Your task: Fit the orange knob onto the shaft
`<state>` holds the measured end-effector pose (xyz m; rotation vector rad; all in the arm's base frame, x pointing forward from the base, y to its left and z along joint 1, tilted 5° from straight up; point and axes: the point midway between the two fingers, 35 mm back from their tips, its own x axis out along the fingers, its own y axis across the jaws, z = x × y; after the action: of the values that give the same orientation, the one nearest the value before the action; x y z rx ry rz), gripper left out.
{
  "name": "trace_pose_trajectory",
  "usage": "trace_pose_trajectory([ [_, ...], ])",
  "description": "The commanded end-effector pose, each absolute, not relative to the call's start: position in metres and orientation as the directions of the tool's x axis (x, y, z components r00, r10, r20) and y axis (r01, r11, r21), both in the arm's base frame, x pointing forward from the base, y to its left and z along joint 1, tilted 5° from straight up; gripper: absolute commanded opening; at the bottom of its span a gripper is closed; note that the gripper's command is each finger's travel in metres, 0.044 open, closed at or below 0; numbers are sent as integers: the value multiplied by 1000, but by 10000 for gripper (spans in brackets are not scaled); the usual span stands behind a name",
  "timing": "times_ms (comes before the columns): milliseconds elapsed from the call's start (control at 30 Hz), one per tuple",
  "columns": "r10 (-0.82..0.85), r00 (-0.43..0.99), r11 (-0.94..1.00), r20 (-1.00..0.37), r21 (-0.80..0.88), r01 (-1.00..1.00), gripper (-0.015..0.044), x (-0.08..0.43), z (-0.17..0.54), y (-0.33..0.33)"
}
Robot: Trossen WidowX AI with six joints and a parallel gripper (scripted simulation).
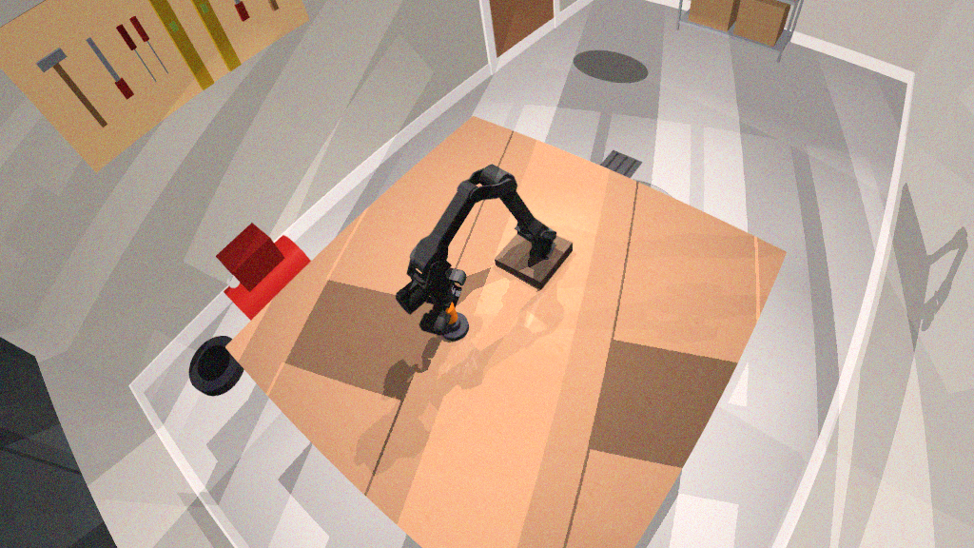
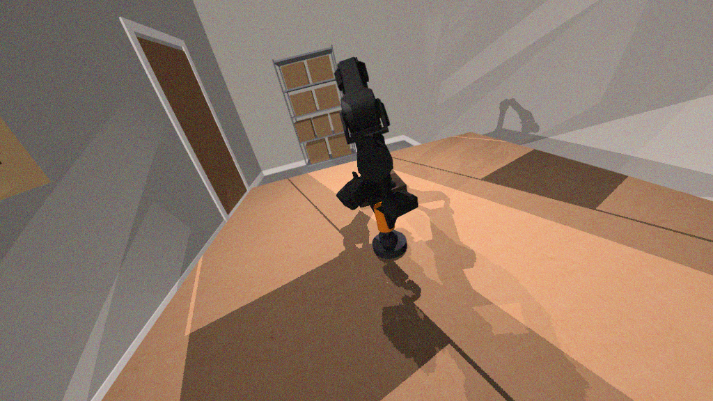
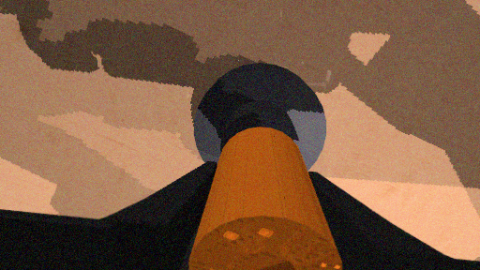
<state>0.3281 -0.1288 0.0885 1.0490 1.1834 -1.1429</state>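
Note:
The orange knob (image 1: 452, 314) (image 2: 383, 221) (image 3: 262, 187) is a tall cylinder, slightly tilted in the exterior view. My gripper (image 2: 386, 224) (image 3: 261, 175) is shut on it, one black finger on each side in the wrist view. The round dark pedestal (image 1: 457, 333) (image 2: 379, 249) (image 3: 315, 133) stands on the table right below the knob. In the exterior view a short dark part, at the shaft's place, shows between the knob's lower end and the pedestal's base. The knob's hole and the shaft's flat side are hidden.
The arm's base stands on a dark square plate (image 1: 517, 267) behind the pedestal on the wooden table (image 1: 688, 285) (image 2: 279, 219). Shadows of the arm fall across the table around the pedestal. A red object (image 1: 272, 283) and a black tyre-like ring (image 1: 197, 367) are beyond the table's left edge.

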Motion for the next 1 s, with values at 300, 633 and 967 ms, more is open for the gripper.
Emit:
trace_pose_trajectory([
  [300,-99,31,129,-995,18,991,0,329,88,-130],
  [633,-99,31,129,-995,18,991,0,330,91,-130],
  [967,-99,31,-79,-995,39,996,0,334,95,-131],
])
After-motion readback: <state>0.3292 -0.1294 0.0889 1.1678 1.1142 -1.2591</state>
